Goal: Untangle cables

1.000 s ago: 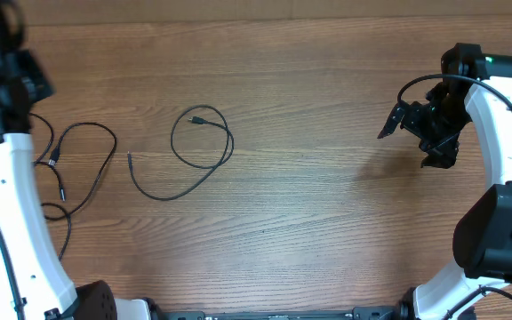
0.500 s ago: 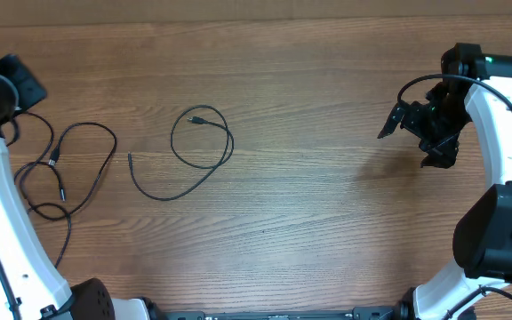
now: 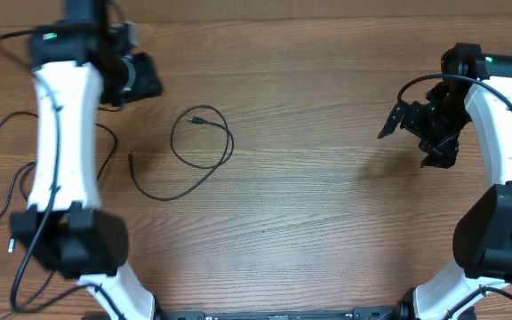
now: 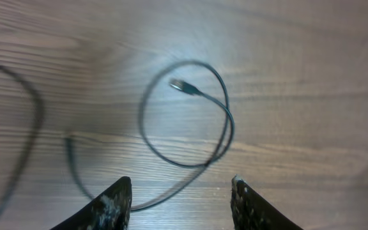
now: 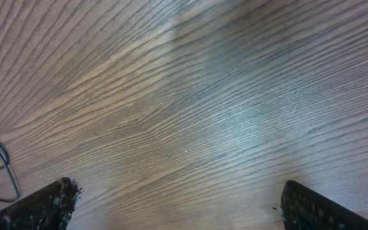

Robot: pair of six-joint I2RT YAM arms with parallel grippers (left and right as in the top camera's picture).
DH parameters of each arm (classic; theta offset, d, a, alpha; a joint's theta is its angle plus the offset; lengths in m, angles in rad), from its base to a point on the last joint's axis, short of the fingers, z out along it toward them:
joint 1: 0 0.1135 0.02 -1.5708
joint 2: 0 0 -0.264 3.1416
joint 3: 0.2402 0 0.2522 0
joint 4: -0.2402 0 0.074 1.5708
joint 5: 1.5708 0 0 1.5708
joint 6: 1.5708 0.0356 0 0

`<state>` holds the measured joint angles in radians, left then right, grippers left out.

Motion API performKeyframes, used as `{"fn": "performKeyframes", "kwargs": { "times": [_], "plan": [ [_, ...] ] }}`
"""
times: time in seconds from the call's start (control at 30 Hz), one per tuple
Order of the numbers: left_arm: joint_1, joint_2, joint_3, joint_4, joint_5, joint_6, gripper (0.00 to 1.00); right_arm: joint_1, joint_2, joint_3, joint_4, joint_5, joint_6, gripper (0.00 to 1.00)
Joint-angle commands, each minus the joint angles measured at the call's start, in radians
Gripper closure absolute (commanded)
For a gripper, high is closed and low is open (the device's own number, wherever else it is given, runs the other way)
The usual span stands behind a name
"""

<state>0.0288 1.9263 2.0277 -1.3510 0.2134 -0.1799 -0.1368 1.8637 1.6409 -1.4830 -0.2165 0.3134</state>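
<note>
Overhead: on a wooden table (image 3: 309, 204), the left gripper (image 3: 136, 78) hovers with one looped cable (image 3: 229, 140) just ahead of it. A second cable (image 3: 12, 191) lies behind it, partly hidden by the arm and apart from the first.

Left wrist: the left gripper (image 4: 181, 185) is partly spread and empty, with the loop's plug tip (image 4: 183, 85) ahead. It looks to be approaching for a pickup. The next move calls for lowering and pinching one strand.

Right wrist: the right gripper (image 5: 177, 188) is spread wide and empty over bare wood. Nothing stands in the way.

A robotics lab, I'd say: white-shelled left arm (image 3: 59, 133) and right arm (image 3: 505, 124) at a wood-grain table (image 3: 327, 213) (loose black cables (image 3: 201, 147) lying on it).
</note>
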Motion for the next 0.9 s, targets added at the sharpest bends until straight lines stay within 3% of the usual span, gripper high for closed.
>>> {"fn": "performKeyframes", "kwargs": {
  "times": [0.0,0.4,0.87],
  "plan": [
    [-0.088,0.107,-0.003,-0.003,0.023,-0.001,0.5,0.002,-0.021,0.001,0.003,0.006,-0.007,0.0],
    [-0.313,0.404,-0.003,0.039,0.015,-0.001,0.53,0.002,-0.021,0.001,0.002,0.006,-0.007,0.0],
    [-0.383,0.48,-0.003,0.061,-0.093,-0.019,0.55,0.002,-0.021,0.001,0.003,0.006,-0.007,0.0]
  ]
}}
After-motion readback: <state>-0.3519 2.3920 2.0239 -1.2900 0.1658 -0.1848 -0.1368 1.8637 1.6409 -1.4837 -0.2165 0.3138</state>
